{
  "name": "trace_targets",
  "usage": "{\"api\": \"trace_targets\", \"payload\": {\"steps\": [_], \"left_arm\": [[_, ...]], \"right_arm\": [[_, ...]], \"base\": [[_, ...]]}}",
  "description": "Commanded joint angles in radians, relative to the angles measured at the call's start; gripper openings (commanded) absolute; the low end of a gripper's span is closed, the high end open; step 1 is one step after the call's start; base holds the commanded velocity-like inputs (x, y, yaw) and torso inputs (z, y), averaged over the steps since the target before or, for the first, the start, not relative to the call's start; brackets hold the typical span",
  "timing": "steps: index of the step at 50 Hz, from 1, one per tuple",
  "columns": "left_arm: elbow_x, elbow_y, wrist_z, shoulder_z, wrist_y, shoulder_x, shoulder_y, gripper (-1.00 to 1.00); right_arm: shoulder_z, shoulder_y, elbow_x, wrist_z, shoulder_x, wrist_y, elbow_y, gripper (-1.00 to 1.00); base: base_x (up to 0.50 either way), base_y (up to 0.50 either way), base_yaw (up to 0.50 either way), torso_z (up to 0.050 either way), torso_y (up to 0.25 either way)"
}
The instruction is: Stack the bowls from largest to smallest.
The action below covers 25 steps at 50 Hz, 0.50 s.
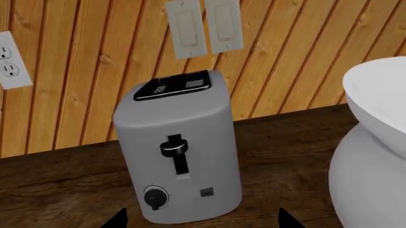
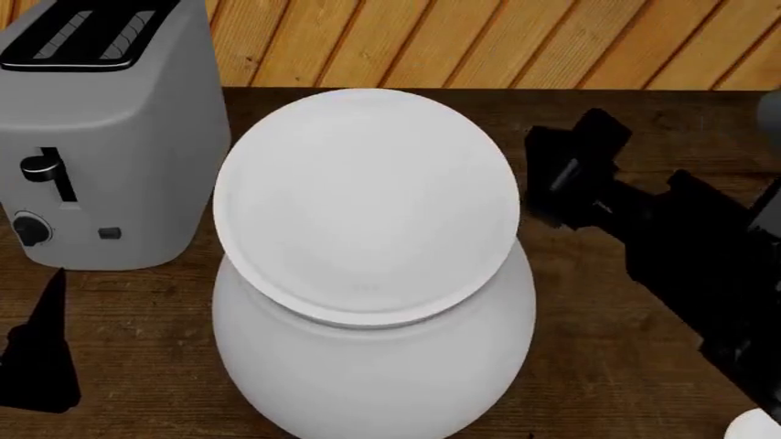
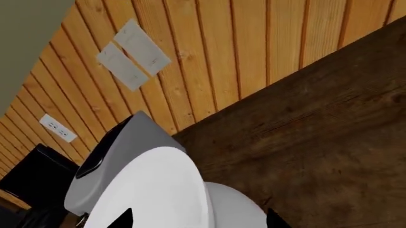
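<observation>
Medium bowl (image 2: 366, 197) sits atop huge pot-like bowl (image 2: 379, 366), hiding its mouth. Small bowl (image 2: 759, 428) cut off at frame edge. Left gripper (image 1: 199, 219) and right gripper (image 3: 198, 219) fingertips apart, holding nothing.

No readable text anywhere — no labels, numbers.

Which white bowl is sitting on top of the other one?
The medium shallow bowl. It rests tilted and wide on the huge pot-like bowl, which bulges out underneath.
</observation>
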Motion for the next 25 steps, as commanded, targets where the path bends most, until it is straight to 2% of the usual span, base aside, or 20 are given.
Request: {"api": "trace_targets", "payload": {"steps": [1,4,6,9,11,15,21,25], "left_arm": [[-0.009,0.004,-0.007,-0.005,-0.006,-0.002,-0.002,1.0],[-0.016,0.014,-0.01,-0.009,-0.014,-0.002,-0.003,1.0],[-0.017,0.014,-0.011,-0.009,-0.014,-0.003,-0.004,1.0],[-0.016,0.012,-0.012,-0.006,-0.01,-0.004,-0.002,1.0],[-0.013,0.01,-0.015,-0.001,-0.007,-0.003,0.0,1.0],[-0.013,0.017,-0.018,0.008,-0.007,-0.002,0.006,1.0],[-0.006,0.01,-0.02,0.01,0.01,-0.004,0.015,1.0],[0.006,0.007,-0.024,0.018,0.027,-0.005,0.02,1.0]], "right_arm": [[0.017,-0.05,0.289,0.231,0.143,-0.002,-0.175,1.0],[0.005,-0.078,0.464,0.322,0.278,-0.054,-0.208,1.0],[0.029,-0.108,0.487,0.331,0.325,-0.044,-0.226,1.0],[0.072,-0.169,0.492,0.328,0.359,-0.009,-0.256,1.0],[0.132,-0.208,0.427,0.29,0.376,0.093,-0.301,1.0],[0.165,-0.289,0.478,0.287,0.414,0.081,-0.336,1.0],[0.281,-0.457,0.443,0.168,0.549,0.121,-0.422,1.0],[0.376,-0.57,0.334,0.038,0.572,0.122,-0.45,1.0]], "base": [[0.0,0.0,0.0,0.0,0.0],[0.0,0.0,0.0,0.0,0.0],[0.0,0.0,0.0,0.0,0.0],[0.0,0.0,0.0,0.0,0.0],[0.0,0.0,0.0,0.0,0.0],[0.0,0.0,0.0,0.0,0.0],[0.0,0.0,0.0,0.0,0.0],[0.0,0.0,0.0,0.0,0.0]]}}
